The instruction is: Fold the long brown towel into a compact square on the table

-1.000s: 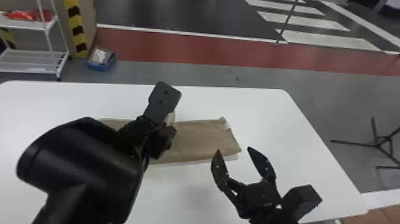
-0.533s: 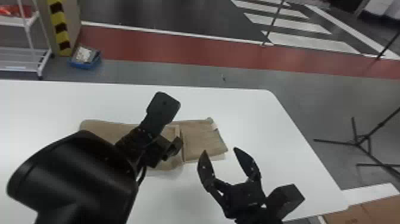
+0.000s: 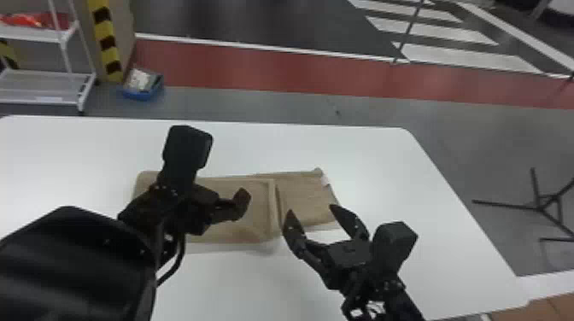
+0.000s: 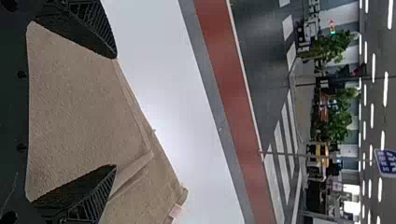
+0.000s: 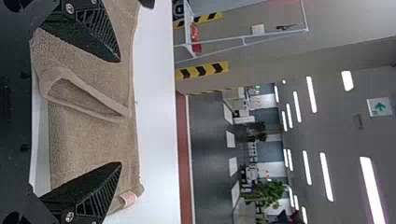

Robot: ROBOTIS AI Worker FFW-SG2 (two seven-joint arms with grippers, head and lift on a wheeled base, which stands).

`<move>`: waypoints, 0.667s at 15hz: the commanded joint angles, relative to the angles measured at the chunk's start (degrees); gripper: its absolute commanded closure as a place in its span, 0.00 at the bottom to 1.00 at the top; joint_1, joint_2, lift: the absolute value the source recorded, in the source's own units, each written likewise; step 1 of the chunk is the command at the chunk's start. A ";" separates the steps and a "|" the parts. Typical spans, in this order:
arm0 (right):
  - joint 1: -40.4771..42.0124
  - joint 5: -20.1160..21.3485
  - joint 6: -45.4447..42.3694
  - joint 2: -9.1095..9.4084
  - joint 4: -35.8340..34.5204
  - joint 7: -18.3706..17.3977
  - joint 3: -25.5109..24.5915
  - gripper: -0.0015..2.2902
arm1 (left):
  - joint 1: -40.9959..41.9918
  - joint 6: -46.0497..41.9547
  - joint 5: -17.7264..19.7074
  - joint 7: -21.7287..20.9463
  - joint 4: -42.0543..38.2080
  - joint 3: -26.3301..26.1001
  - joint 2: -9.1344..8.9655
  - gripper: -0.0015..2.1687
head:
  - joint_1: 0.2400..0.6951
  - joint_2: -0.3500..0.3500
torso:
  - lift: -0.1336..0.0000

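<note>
White table [image 3: 341, 149]: bears towel; brown towel [image 3: 299, 196]: partly folded, 1 fold edge crossing it; left gripper [image 3: 239, 207]: over towel, 2 fingers apart; right gripper [image 3: 311, 209]: by its near edge, 2 fingers apart; pale label [image 3: 325, 180]: towel's far right corner

Grey floor [image 3: 256, 102] with red band [image 3: 273, 74], white stripes [image 3: 470, 57], and metal shelf rack [image 3: 47, 85]

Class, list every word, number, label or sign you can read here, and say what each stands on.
No text can be quoted.
Small pale tag sewn at a corner of the brown towel: too small to read.
Blue sign in the room behind: too small to read.
Green-and-white sign: no readable word.
</note>
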 commanded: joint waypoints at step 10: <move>-15.72 1.05 21.67 0.40 9.01 4.16 2.43 0.06 | 12.84 -9.00 6.52 -2.50 -6.26 15.41 0.27 0.02 | 1.00 0.48 | 0.08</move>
